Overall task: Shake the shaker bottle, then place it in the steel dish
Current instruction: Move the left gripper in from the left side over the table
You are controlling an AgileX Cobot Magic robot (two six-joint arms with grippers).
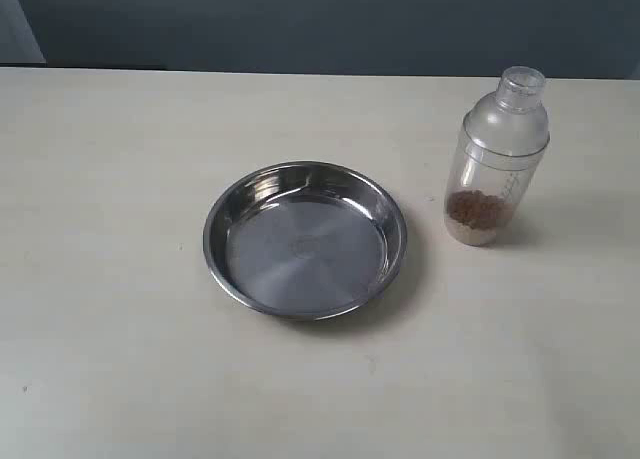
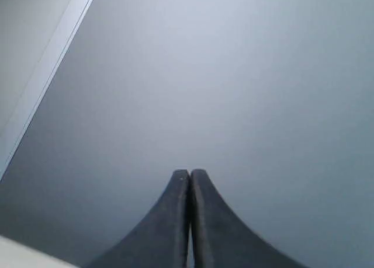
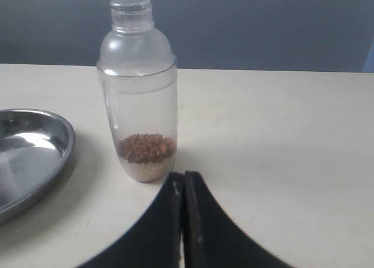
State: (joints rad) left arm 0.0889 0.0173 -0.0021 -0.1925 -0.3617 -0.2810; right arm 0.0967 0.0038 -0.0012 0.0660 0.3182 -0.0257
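While the shaker bottle (image 1: 497,164) stands upright on the worktop (image 1: 110,309), right of the steel dish (image 1: 300,249), nothing holds it. The left pincer (image 2: 190,176) is pressed together. The right pincer (image 3: 183,179) is pressed together near the bottle; advancing unopened could topple it.

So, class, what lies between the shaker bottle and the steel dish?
Nothing: only a bare strip of table separates the shaker bottle from the steel dish. The exterior view shows it best; the right wrist view agrees.
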